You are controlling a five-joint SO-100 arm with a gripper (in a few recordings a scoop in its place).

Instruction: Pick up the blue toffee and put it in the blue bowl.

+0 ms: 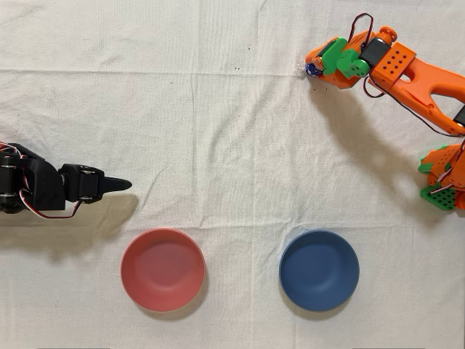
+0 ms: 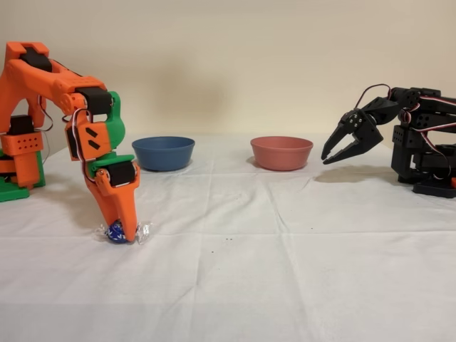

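Half-hidden blue toffee sits clamped in the orange gripper on the cloth.

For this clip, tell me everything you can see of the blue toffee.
The blue toffee is a small round sweet in shiny dark blue foil, with crinkled clear silvery wrapper ends sticking out to either side. In the fixed view it sits at the level of the white cloth, at the tips of the orange gripper, whose fingers close around it from above. Whether it rests on the cloth or is just lifted is hard to tell. In the overhead view it lies well away from both bowls, mostly hidden beneath the gripper.
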